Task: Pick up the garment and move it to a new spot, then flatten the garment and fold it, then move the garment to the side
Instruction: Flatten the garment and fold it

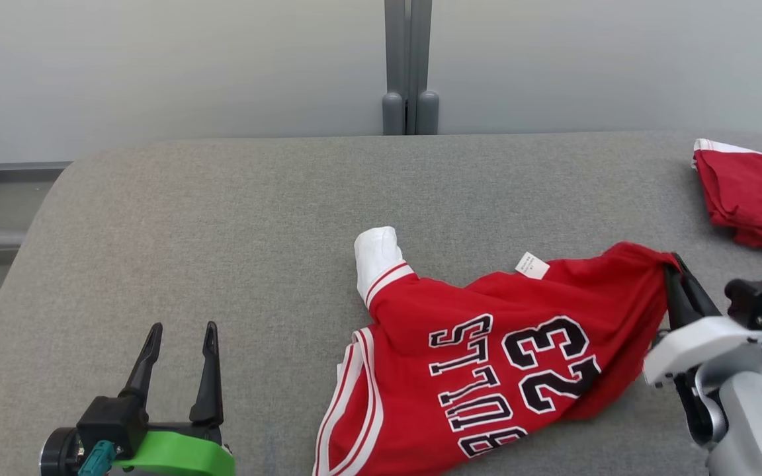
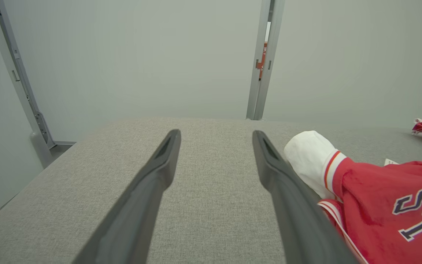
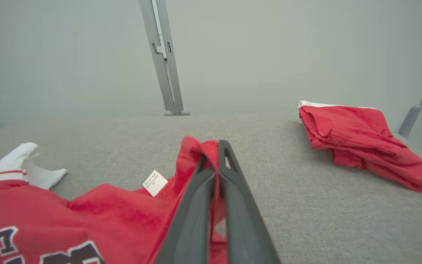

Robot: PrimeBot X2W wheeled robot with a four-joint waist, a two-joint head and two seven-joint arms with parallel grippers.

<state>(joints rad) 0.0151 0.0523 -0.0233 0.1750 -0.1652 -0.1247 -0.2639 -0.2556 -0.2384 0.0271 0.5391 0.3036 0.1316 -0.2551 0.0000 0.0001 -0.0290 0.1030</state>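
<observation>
In the head view, the red jersey point(image 1: 487, 357) lies crumpled on the grey padded table point(image 1: 222, 218), right of centre and near the front edge, with its black-and-white number and lettering facing up. A white sleeve point(image 1: 378, 254) sticks out at its far left corner and a small white label point(image 1: 532, 265) sits on its far edge. The right gripper point(image 1: 675, 264) is pressed together on the jersey's right corner, bunching the cloth there. The left gripper point(image 1: 182, 327) sits well apart at the lower left, its fingers spread above bare table. A second red garment point(image 1: 751, 192) lies folded at the far right. The left wrist view looks between the spread fingers of the left gripper point(image 2: 215, 135) with nothing between them; the sleeve point(image 2: 310, 157) and jersey point(image 2: 390, 205) lie just to their right. The right wrist view gives the pinch up close: the right gripper point(image 3: 216, 157) clamps a raised fold of the jersey point(image 3: 104, 212), red cloth showing to the left of the fingers and between them. The label point(image 3: 155, 182) lies just left of them, and the second garment point(image 3: 357, 135) is well apart on the right.
</observation>
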